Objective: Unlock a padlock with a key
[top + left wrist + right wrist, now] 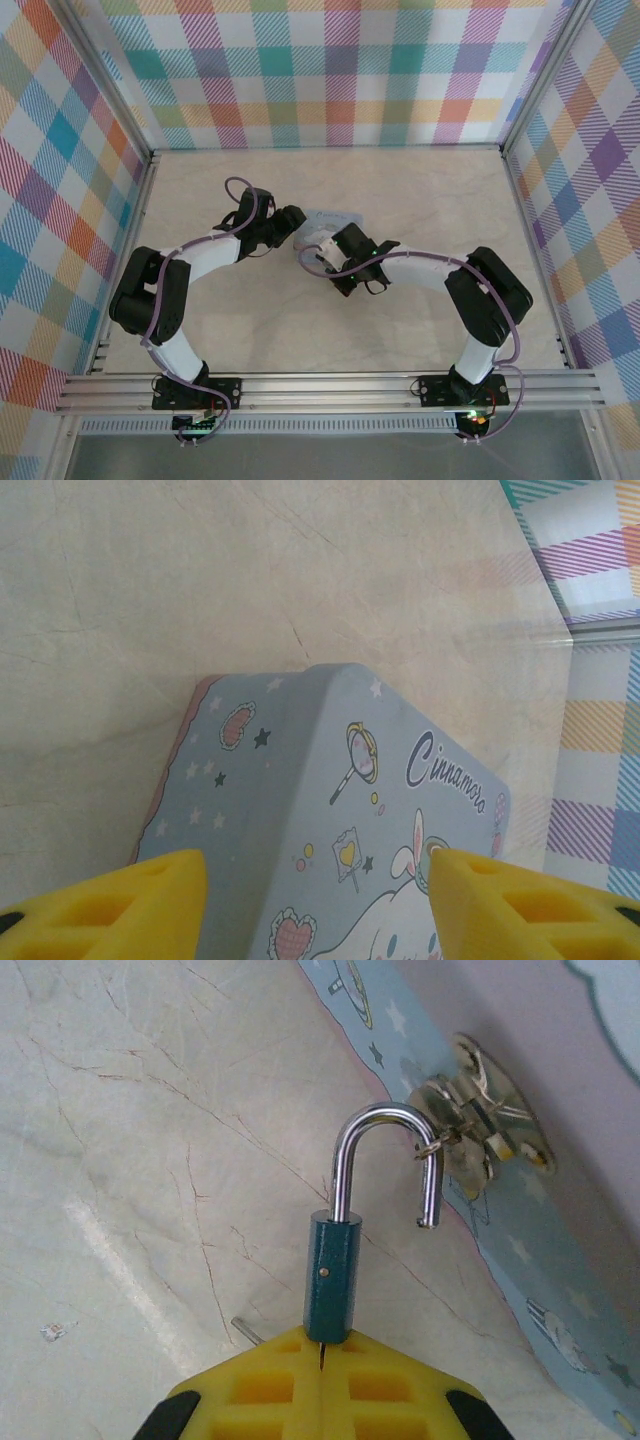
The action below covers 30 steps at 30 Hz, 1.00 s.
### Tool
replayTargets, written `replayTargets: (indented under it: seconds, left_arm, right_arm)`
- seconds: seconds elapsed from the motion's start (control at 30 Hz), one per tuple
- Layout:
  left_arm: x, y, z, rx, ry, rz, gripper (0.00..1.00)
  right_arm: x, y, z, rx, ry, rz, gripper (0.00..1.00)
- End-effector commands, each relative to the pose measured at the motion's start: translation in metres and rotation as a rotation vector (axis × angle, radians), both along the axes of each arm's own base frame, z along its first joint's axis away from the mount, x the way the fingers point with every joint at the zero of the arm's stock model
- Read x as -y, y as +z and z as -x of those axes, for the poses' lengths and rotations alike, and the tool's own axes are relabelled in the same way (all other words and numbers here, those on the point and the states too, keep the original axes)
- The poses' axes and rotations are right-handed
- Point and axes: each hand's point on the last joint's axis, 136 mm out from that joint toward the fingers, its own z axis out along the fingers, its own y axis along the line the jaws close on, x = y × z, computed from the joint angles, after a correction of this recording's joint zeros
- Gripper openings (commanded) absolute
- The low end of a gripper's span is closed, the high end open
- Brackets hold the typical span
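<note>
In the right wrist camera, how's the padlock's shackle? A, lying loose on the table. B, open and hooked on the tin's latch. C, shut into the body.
B: the small teal-bodied padlock, pinched by the yellow fingers of the right gripper, has its silver shackle with the free end out, hooked on the metal latch of the pale blue tin.

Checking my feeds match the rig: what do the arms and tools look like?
The left arm and right arm have white links, black joints and a looping purplish cable each. The left tool and right tool have blocky yellow fingers with recessed pockets and black patches.
</note>
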Motion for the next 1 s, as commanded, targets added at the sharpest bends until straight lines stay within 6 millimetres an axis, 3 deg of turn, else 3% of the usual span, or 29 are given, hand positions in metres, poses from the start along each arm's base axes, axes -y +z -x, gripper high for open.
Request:
replayTargets:
  seconds: [0.0, 0.97]
  left_arm:
    - [0.0007, 0.0047, -0.0074, 0.007, -0.006, 0.012, 0.60]
    - [0.0084, 0.0017, -0.0054, -0.007, -0.016, 0.065, 0.59]
  right_arm:
    - [-0.0050, 0.0151, -0.0050, 0.086, 0.062, 0.010, 0.00]
    - [-0.0057, 0.0198, -0.0080, 0.229, 0.213, 0.114, 0.00]
